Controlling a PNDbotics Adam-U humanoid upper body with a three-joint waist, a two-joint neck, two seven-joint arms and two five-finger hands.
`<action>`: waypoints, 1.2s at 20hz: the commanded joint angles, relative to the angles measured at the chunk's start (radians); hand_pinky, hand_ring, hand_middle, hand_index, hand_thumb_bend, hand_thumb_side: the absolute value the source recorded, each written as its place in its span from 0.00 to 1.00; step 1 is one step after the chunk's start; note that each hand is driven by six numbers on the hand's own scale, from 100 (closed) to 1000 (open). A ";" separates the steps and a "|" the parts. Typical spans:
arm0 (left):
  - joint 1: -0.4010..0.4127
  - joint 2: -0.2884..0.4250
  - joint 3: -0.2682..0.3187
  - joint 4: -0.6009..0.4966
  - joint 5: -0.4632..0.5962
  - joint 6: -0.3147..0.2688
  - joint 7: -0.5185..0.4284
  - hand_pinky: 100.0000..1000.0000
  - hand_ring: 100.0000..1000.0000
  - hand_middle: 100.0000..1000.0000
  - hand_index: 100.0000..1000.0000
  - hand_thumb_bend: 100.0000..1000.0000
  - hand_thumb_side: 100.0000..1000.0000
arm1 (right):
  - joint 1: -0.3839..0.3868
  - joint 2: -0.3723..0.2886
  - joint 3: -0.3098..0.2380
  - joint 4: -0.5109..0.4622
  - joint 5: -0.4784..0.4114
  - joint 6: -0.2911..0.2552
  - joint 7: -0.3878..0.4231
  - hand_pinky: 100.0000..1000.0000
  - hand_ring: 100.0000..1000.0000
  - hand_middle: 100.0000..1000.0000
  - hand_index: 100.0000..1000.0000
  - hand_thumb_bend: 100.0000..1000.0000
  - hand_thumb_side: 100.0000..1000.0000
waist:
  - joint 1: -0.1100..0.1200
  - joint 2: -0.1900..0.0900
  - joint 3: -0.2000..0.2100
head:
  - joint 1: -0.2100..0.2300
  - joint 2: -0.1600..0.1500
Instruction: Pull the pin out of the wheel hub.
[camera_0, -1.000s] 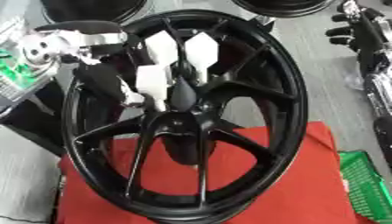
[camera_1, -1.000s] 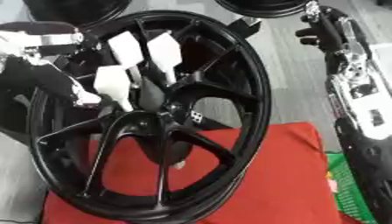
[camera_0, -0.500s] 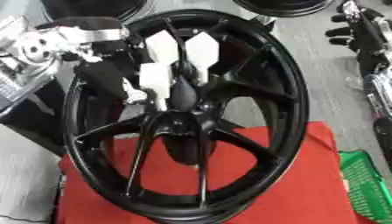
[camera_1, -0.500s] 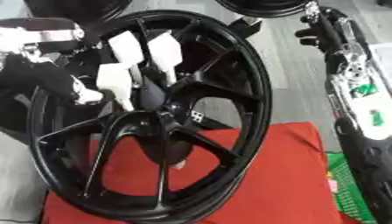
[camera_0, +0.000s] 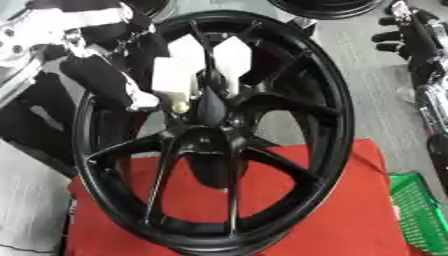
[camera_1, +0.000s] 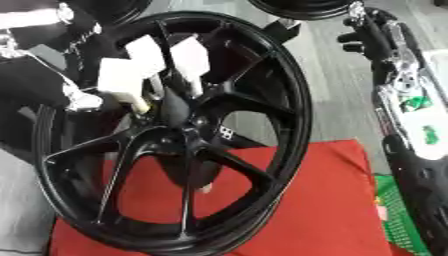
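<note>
- Both views come from the head, looking steeply down and forward from close above the work; the wheel hub (camera_0: 214, 135) fills most of each picture.
- The left eye view sits a little to the left: the wheel stands nearer its middle, and only a strip of the right arm (camera_0: 424, 65) shows at the right edge.
- The right eye view sits a little to the right: the wheel is shifted leftward and much more of the right arm shows, down to the lower corner.
- Shared by both: the wheel, the red cloth (camera_1: 315, 200) under it, the left robot hand (camera_0: 175, 75) at the spokes, the green basket (camera_0: 424, 210), and grey floor beyond.
</note>
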 joint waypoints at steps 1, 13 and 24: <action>0.003 0.060 0.065 -0.055 0.017 0.008 0.003 0.44 0.48 0.39 0.26 0.40 0.00 | -0.007 -0.028 -0.011 -0.008 0.003 -0.003 0.001 0.69 0.61 0.67 0.74 0.00 0.64 | -0.001 -0.020 0.004 | -0.004 -0.004; 0.273 0.308 0.481 -0.177 0.140 -0.120 0.244 0.41 0.48 0.38 0.24 0.33 0.00 | 0.012 -0.044 -0.032 -0.014 -0.015 -0.011 -0.037 0.69 0.60 0.66 0.73 0.00 0.64 | 0.001 -0.012 0.036 | -0.039 -0.002; 0.614 0.278 0.684 0.005 0.101 -0.135 0.516 0.49 0.55 0.47 0.42 0.15 0.00 | 0.023 -0.046 -0.040 -0.012 -0.034 -0.018 -0.063 0.68 0.59 0.66 0.73 0.00 0.63 | -0.013 -0.003 0.049 | -0.042 -0.017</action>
